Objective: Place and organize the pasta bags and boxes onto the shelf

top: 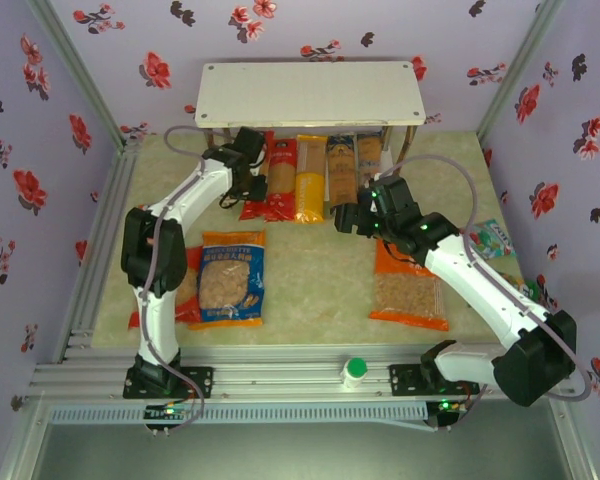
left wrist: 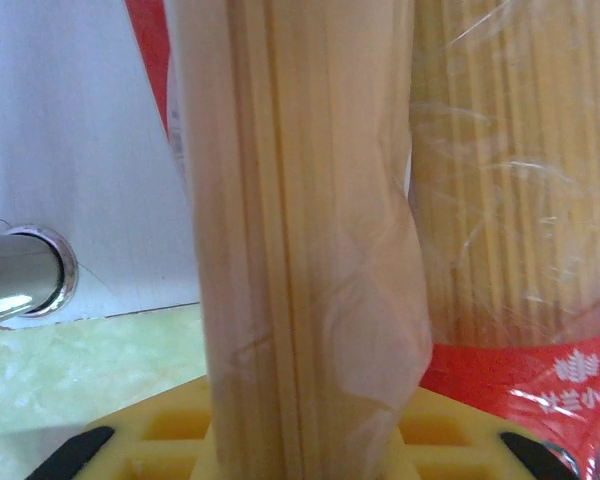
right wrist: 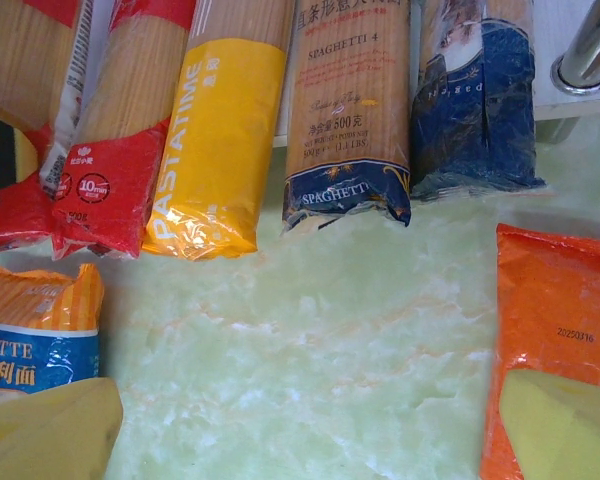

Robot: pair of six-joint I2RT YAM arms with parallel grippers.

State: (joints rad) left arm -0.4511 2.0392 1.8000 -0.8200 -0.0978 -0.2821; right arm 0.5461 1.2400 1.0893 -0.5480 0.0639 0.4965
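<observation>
Top view: five spaghetti packs (top: 310,180) side by side, far ends tucked under shelf (top: 310,92) top board; blue bag (top: 232,280) and orange bag (top: 410,290) flat on table (top: 320,290) (red bag (top: 188,308) half hidden under left arm)

Left wrist: left gripper (top: 251,186) clamped on red pack (left wrist: 300,250)

Right wrist: right gripper (right wrist: 305,430) spread wide, empty, above bare table

Packs seem nearly placed; bags not yet shelved

Five spaghetti packs are laid side by side at the far side of the green table (right wrist: 310,340). From the left, a red pack (right wrist: 10,215) is followed by a second red one (right wrist: 105,190), a yellow pack (right wrist: 215,150), a tan pack and a dark blue pack (right wrist: 475,110) beside the shelf leg (right wrist: 590,45). A blue-and-orange bag (right wrist: 35,330) is seen near left and an orange bag (right wrist: 560,310) near right. The right gripper (right wrist: 305,445) is spread wide.
</observation>
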